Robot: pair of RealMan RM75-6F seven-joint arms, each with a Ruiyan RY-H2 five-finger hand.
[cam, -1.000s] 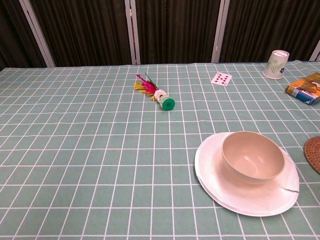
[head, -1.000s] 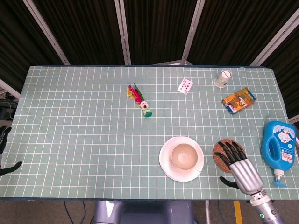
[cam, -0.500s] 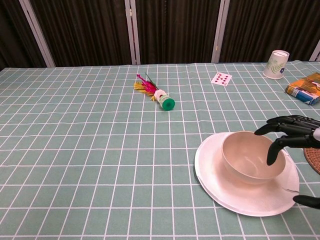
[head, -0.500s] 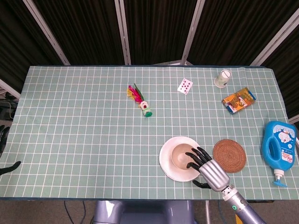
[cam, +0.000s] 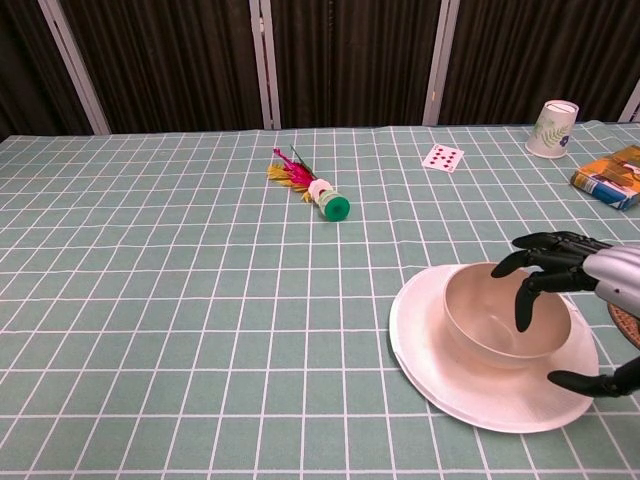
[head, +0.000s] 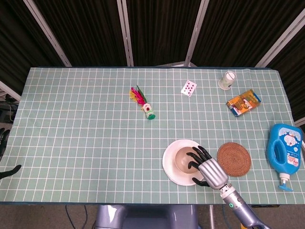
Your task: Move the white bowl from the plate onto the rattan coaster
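The white bowl [head: 182,160] [cam: 490,320] sits in the white plate [head: 169,164] [cam: 430,345] near the table's front edge. My right hand [head: 208,168] [cam: 585,275] hovers at the bowl's right side with its fingers [cam: 523,300] spread and reaching over the rim. Its thumb stays outside, low above the plate's right edge, and the hand grips nothing. The round rattan coaster [head: 234,159] [cam: 630,322] lies bare just right of the plate. My left hand [head: 4,143] shows only partly, off the table's left edge, fingers and thumb apart.
A feathered shuttlecock [head: 143,101] [cam: 310,185] lies mid-table. At the back right are a playing card [head: 188,87], a paper cup [head: 228,79] and a snack box [head: 243,102]. A blue bottle [head: 285,150] lies at the right edge, beyond the coaster.
My right hand moved left from above the coaster to the bowl, then a little farther over its rim, with the thumb now farther left over the plate's edge. The bowl has not moved.
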